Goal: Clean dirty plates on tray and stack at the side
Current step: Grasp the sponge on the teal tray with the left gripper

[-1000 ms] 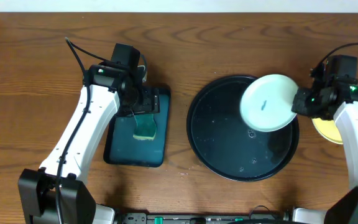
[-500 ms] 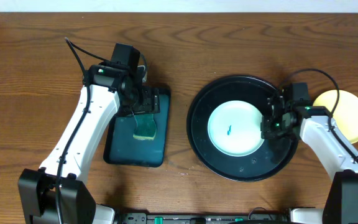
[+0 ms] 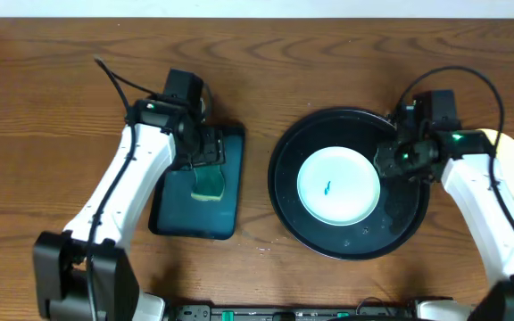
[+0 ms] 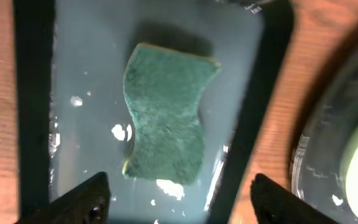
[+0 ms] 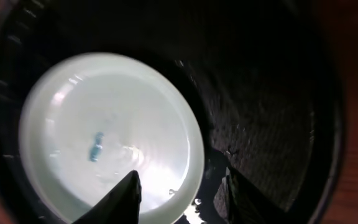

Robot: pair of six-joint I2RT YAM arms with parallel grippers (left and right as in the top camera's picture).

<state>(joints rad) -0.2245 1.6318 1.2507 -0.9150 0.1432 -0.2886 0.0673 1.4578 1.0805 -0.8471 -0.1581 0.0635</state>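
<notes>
A white plate (image 3: pixel 338 185) with a small blue smear lies flat in the middle of the black tray (image 3: pixel 402 217). My right gripper (image 3: pixel 385 164) is open just above the plate's right rim; in the right wrist view its fingers (image 5: pixel 178 198) straddle the rim of the plate (image 5: pixel 104 124) without closing on it. A pale yellow plate (image 3: pixel 512 166) lies on the wood right of the tray, partly hidden by my right arm. No third plate shows. My left gripper (image 3: pixel 205 157) is open and empty above a sponge.
The yellow-green sponge (image 3: pixel 208 183) lies in a wet dark teal tray (image 3: pixel 172 212) left of the black tray; in the left wrist view the sponge (image 4: pixel 166 118) sits ahead of the open fingers (image 4: pixel 182 199). Bare wood surrounds both trays.
My right gripper carried the white plate from above the tray's right side, set it flat in the tray's middle and let go. It has since drawn back slightly. The left arm barely moved.
</notes>
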